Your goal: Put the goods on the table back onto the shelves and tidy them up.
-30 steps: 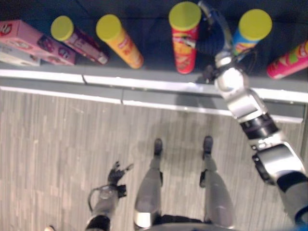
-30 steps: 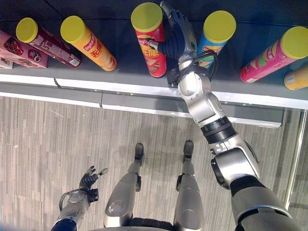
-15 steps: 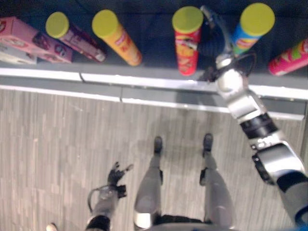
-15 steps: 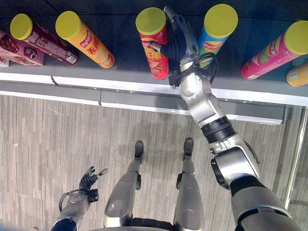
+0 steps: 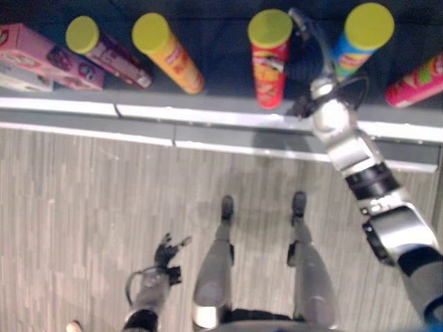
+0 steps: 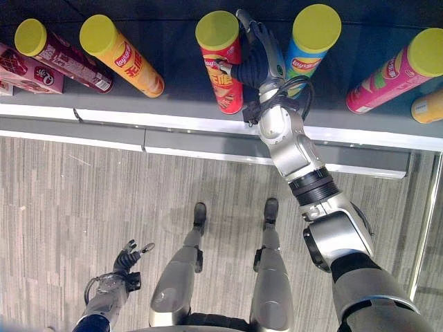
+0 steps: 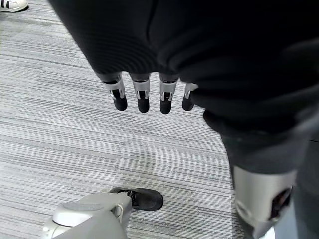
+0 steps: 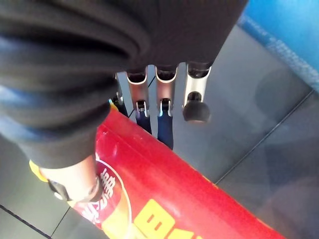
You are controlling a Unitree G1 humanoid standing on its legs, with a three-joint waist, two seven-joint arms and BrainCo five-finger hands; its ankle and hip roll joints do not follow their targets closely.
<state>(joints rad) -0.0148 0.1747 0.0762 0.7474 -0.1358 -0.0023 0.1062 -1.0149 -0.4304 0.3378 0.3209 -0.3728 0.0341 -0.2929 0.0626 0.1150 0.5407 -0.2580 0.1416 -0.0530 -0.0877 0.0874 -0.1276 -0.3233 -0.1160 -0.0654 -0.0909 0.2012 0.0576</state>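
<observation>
Reaching up onto the dark grey shelf (image 6: 173, 104), my right hand (image 6: 257, 61) lies beside the tall red cylindrical can with a yellow plastic lid (image 6: 221, 59), my fingers (image 8: 162, 112) bent around behind its glossy printed side, my thumb (image 8: 75, 181) resting against the red wall; the can is clasped between thumb and fingers. On the far side of my fingers from the red can stands a blue cylinder with a yellow lid (image 6: 310, 43), close by, and beyond that a pink tube with a yellow lid (image 6: 393, 77). Past the red can are an orange tube with a yellow cap (image 6: 123, 55), a maroon tube with a yellow cap (image 6: 61, 57) and a flat pink cardboard box (image 6: 24, 69). My left hand (image 6: 128, 260) hangs low over the grey ribbed carpet (image 6: 83, 200), its fingers (image 7: 142, 97) loosely extended and holding nothing.
</observation>
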